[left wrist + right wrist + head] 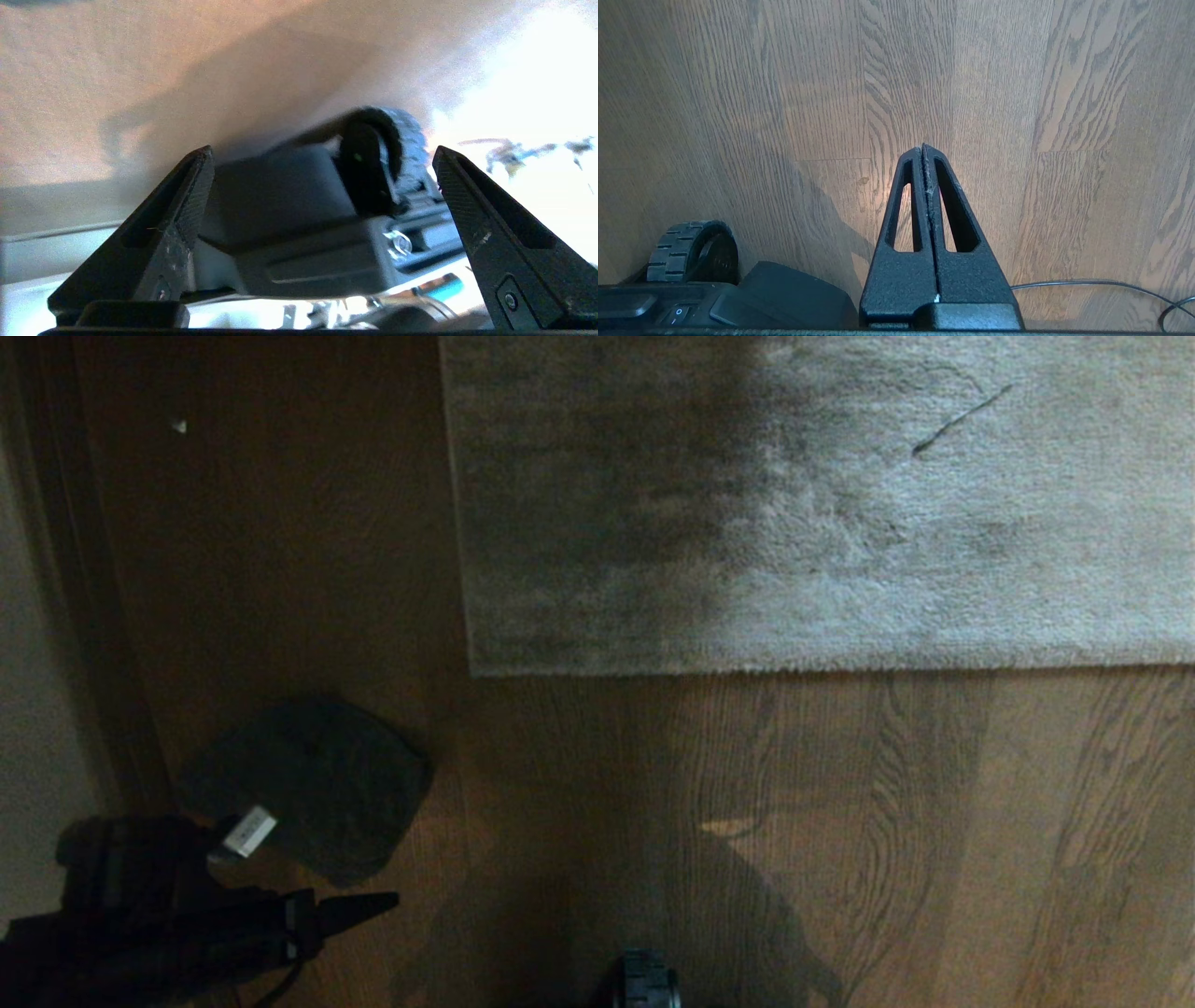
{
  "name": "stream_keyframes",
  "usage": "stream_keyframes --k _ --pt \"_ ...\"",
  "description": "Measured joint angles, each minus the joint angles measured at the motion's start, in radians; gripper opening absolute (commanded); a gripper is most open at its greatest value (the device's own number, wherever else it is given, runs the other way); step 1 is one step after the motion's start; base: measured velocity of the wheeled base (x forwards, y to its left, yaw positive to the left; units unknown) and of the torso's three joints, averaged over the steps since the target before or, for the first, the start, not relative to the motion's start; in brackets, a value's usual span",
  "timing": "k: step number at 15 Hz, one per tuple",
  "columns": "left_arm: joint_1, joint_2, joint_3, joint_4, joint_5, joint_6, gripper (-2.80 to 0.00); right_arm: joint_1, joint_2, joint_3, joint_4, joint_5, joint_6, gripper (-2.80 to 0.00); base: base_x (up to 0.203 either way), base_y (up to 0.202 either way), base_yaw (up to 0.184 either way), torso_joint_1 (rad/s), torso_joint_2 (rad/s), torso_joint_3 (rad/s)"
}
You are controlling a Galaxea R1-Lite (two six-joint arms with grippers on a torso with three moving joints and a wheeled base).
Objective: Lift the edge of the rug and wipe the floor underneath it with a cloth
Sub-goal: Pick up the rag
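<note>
The light grey rug [822, 504] lies flat across the far part of the head view, its near hem straight and its left corner near the middle. Brown wood-plank floor [840, 821] runs in front of it. The dark grey cloth [313, 784] lies spread on the floor at the near left, apart from the rug's corner. My left gripper [322, 154] hovers just nearer than the cloth, open, with nothing between its fingers [359, 905]; it faces my own base. My right gripper [923, 151] is shut and empty over bare floor [784, 93].
A pale wall with a dark baseboard [84, 616] runs along the left side. My base wheel [644, 980] shows at the near edge. A thin cable [1087, 282] lies on the floor by the right gripper. A dark thread-like mark [962, 418] sits on the rug.
</note>
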Motion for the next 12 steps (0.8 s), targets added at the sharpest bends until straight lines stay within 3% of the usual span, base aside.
stream_keyframes --k 3,9,12 --pt "-0.021 0.034 0.0 -0.041 -0.013 -0.003 0.0 0.0 0.0 0.0 0.0 0.0 0.0 -2.8 0.0 0.0 0.0 0.0 0.0 0.0" --pt "-0.033 0.195 -0.005 -0.405 -0.013 -0.014 0.0 0.0 0.0 0.0 0.0 0.0 0.0 -2.8 0.0 0.0 0.0 0.0 0.0 0.0" --pt "-0.022 0.243 -0.025 -0.482 -0.013 -0.016 0.0 0.0 0.0 0.0 0.0 0.0 0.0 -2.8 0.0 0.0 0.0 0.0 0.0 0.0"
